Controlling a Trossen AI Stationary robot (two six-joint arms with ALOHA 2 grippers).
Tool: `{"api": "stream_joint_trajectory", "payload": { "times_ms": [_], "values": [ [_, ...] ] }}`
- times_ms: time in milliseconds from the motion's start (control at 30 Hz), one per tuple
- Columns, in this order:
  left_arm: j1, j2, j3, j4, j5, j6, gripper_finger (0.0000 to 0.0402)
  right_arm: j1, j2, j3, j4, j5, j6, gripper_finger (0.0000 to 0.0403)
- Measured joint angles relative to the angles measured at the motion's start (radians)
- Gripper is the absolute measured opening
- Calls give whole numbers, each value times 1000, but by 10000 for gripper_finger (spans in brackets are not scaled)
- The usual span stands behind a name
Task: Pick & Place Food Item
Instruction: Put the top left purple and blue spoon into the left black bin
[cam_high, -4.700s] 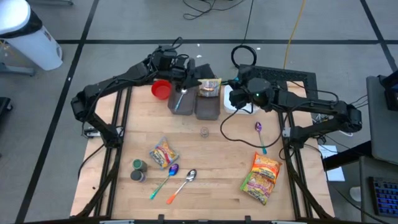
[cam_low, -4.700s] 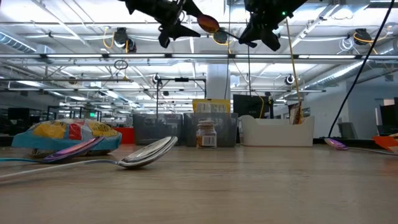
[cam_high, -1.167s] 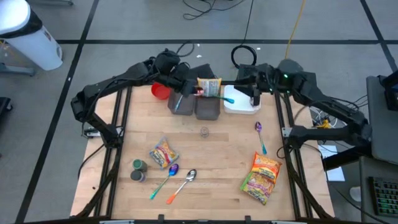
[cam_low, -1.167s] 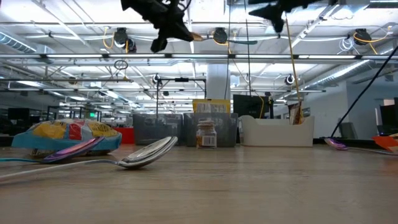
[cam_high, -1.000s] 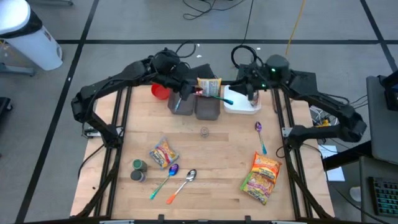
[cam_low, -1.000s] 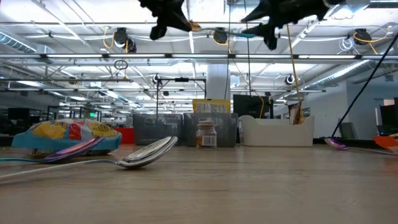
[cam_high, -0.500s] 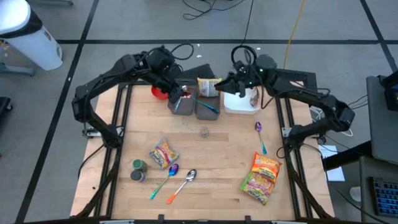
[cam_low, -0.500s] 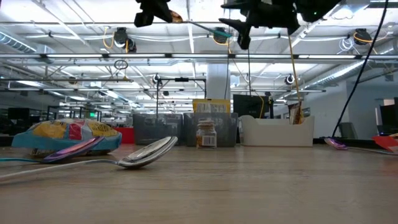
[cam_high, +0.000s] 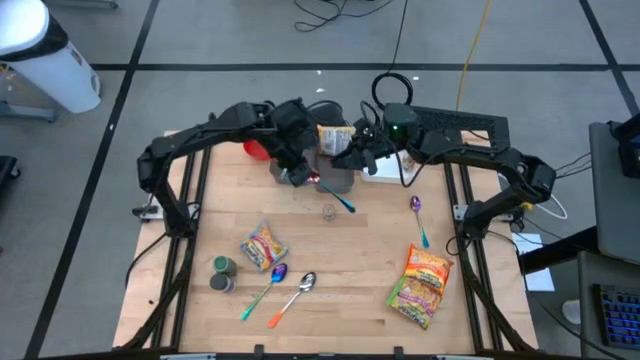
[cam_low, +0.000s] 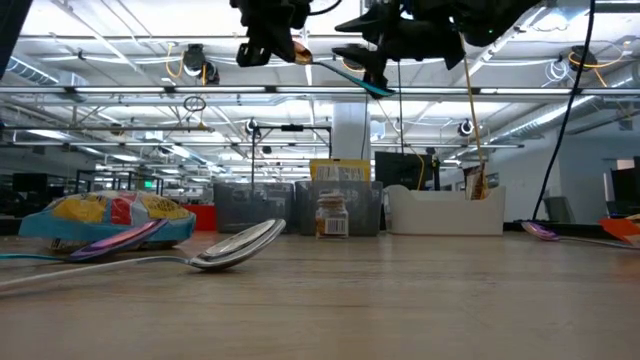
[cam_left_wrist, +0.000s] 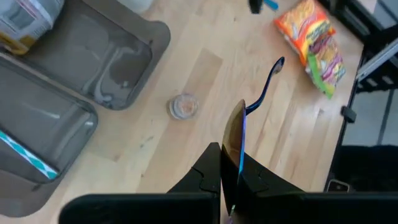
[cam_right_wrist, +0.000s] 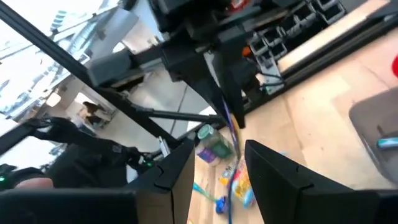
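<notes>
Since the frame half a second back, both arms have swung toward the table's middle, and the teal-handled spoon (cam_high: 336, 195) now reaches out past the grey bins (cam_high: 338, 178) over bare wood. The left tool (cam_high: 299, 170) has its fingers pressed together on the spoon's bowl end; the left wrist view shows the spoon (cam_left_wrist: 240, 134) edge-on between them, its handle pointing away above the table. The right tool (cam_high: 354, 152) hangs just beside it over the bins, fingers (cam_right_wrist: 273, 165) partly open with nothing between them. Its wrist view looks across at the spoon (cam_right_wrist: 229, 121) in the other arm's grip. In the low view both tools sit high above the table (cam_low: 400, 300), the spoon (cam_low: 346, 72) slanting down between them.

One food packet (cam_high: 335, 138) stands at the back by the bins, a second (cam_high: 264, 245) lies on the left half, and a third (cam_high: 420, 280) lies near the right edge. A small jar (cam_high: 328, 211) stands just below the spoon's tip. The middle of the table is open wood, while two spoons (cam_high: 282, 288) and two cans (cam_high: 221, 273) crowd the front left.
</notes>
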Motion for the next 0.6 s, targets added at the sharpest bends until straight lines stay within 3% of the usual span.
{"api": "stream_joint_trajectory", "payload": {
  "times_ms": [200,600],
  "values": [
    [-17,52,113,-24,-49,39,6,18,1,0,-86,82,-84,134],
    [-21,197,350,-164,-86,104,5,56,-1,0,-15,132,-97,134]
  ]
}}
